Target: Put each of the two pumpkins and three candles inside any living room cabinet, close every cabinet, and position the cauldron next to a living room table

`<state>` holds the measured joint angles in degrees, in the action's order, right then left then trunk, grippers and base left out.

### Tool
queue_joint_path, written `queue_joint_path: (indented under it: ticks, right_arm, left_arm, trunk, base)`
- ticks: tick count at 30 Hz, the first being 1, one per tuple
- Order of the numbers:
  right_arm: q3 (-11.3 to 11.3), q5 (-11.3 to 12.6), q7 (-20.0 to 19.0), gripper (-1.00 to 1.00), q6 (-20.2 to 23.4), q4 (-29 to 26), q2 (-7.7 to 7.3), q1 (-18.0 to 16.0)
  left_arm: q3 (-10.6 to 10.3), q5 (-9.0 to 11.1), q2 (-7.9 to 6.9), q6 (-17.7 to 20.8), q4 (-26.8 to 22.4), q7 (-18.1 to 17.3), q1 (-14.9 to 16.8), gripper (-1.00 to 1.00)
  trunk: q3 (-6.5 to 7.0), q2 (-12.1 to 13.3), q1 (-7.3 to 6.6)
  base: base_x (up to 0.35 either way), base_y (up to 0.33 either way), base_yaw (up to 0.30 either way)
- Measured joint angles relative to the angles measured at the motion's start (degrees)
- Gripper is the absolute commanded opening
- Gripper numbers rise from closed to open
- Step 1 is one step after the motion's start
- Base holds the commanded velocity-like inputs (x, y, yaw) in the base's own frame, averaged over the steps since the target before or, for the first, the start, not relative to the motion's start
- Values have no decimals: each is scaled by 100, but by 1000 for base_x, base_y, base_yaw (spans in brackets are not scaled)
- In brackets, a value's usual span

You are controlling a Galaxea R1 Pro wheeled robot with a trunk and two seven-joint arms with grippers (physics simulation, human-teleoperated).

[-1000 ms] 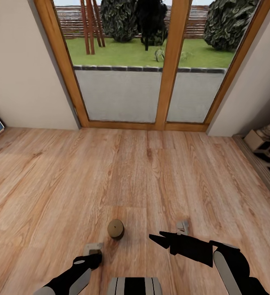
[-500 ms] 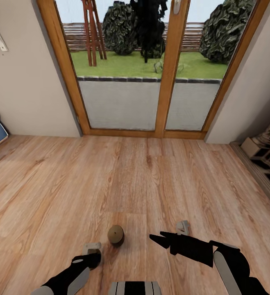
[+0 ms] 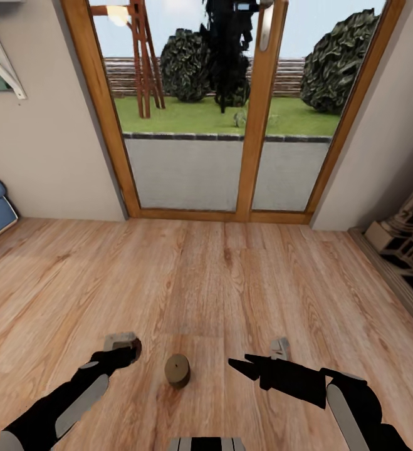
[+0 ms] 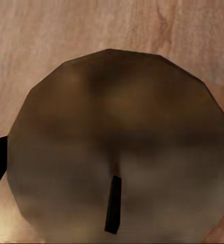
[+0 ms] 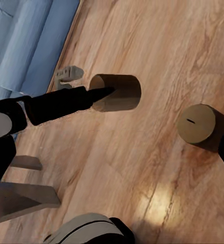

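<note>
Left claw (image 3: pixel 123 344) clenched, by the look of it, on one held candle (image 5: pixel 115 91): stubby beige-brown cylinder, faceted rim, flat top, thin dark wick, pressed close against the left wrist lens. Right claw (image 3: pixel 242 364) released, pointed black fingers spread wide. Floor candle (image 3: pixel 177 369) standing upright on the grained plank floor (image 3: pixel 219 275), between the two claws, touching neither.

Could slip from a shallow pinch, being smooth, hard and round; once dropped on glossy wood, likely to roll off. Could also tip over if clipped by a right fingertip while closing in off-centre.
</note>
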<state>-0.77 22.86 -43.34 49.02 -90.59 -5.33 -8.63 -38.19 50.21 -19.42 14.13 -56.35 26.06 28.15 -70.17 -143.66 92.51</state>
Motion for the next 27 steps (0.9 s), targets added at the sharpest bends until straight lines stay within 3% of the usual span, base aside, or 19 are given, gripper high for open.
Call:
queue_joint_path:
  ticks: [2, 4, 8, 9, 10, 13, 14, 16, 20, 22, 23, 27]
  right_arm:
    - [0, -4, 6, 100, 0, 0, 0, 1]
    - [0, -6, 123, 100, -15, 0, 3, -1]
    - [-22, -17, 690, 100, -39, 1, 32, 0]
    - [-49, -19, 1038, 100, -37, 1, 50, -1]
    - [-120, -26, 1808, 100, -25, 1, 79, -3]
    - [-403, 22, 3044, 100, -14, 1, 187, -3]
    - [-575, 48, 3626, 100, -13, 2, 274, -3]
    - [-801, 7, 4403, 100, -13, 3, 458, -6]
    - [-1149, -68, 5613, 100, -8, -2, 861, -10]
    - [-1284, -85, 5774, 100, -6, -5, 913, -11]
    - [-1490, -74, 5957, 100, -8, -11, 970, -11]
    - [-1586, -100, 6038, 100, -4, -14, 993, -12]
  left_arm:
    - [136, 135, -159, 244, -373, 111, -185, -100]
    - [513, 201, -296, 513, -785, 212, -455, -100]
    - [832, 232, -397, 920, -1209, 257, -735, -100]
    - [899, 234, -424, 1012, -1326, 291, -814, -100]
    - [1003, 223, -451, 1106, -1478, 414, -938, -100]
    - [1101, 242, -467, 1166, -1672, 659, -1063, -100]
    - [1126, 240, -471, 1200, -1769, 765, -1104, -100]
    - [1147, 254, -474, 1265, -1901, 886, -1163, -100]
    - [1170, 275, -476, 1394, -2187, 1030, -1349, -100]
    - [1175, 260, -474, 1415, -2240, 1088, -1380, -100]
    - [1176, 268, -471, 1442, -2297, 1205, -1420, -100]
    - [1172, 271, -469, 1441, -2338, 1259, -1438, -100]
  trunk:
    - [44, 3, -5]
    - [88, 5, -10]
    - [177, 11, -20]
    - [199, 12, -23]
    - [221, 14, -25]
    - [288, 18, -33]
    - [310, 19, -36]
    - [354, 22, -41]
    - [443, 27, -51]
    - [488, 30, -56]
    - [488, 30, -56]
    - [488, 30, -56]
  base:
    - [0, 0, 0]
    - [0, 0, 0]
    - [0, 0, 0]
    - [0, 0, 0]
    - [0, 0, 0]
    - [0, 0, 0]
    - [0, 0, 0]
    - [0, 0, 0]
    - [0, 0, 0]
    - [0, 0, 0]
    - [0, 0, 0]
    - [0, 0, 0]
